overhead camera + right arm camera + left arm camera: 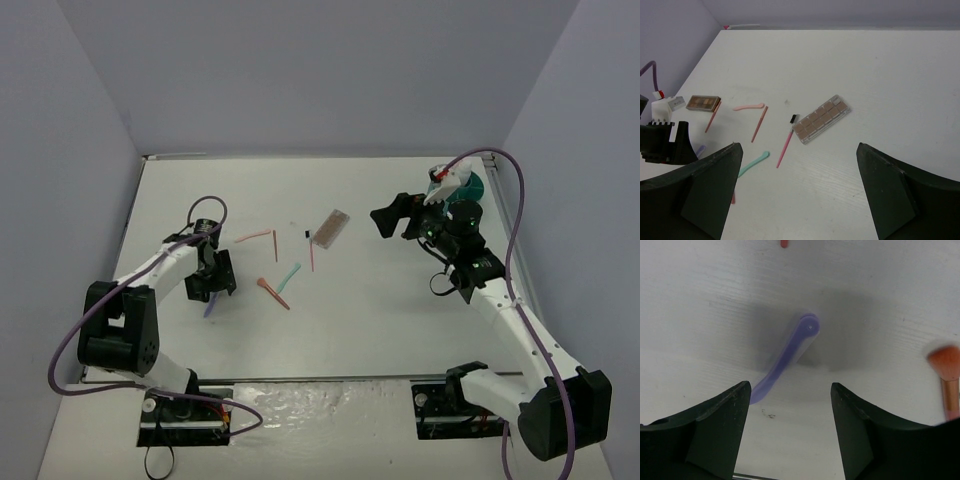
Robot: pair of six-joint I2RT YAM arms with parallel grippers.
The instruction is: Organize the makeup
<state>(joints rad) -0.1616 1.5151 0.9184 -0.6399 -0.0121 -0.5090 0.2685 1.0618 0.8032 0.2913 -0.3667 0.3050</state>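
Here left end effector (789, 390) and right end effector (799, 150) gape; teal tub (476, 187): contents hidden.

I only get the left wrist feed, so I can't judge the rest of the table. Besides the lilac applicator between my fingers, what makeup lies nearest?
Observer: An orange-bristled makeup brush lies to the right of the left gripper, toward the middle of the workspace.
Operator: Any palettes out there?
Observer: Two. A palette lies near the middle. A second palette sits close by the left arm and shows from the right wrist.
Operator: And the right arm?
Observer: The right gripper is open and empty, pointing toward the middle. The teal tub shows just past its wrist, at the far right.
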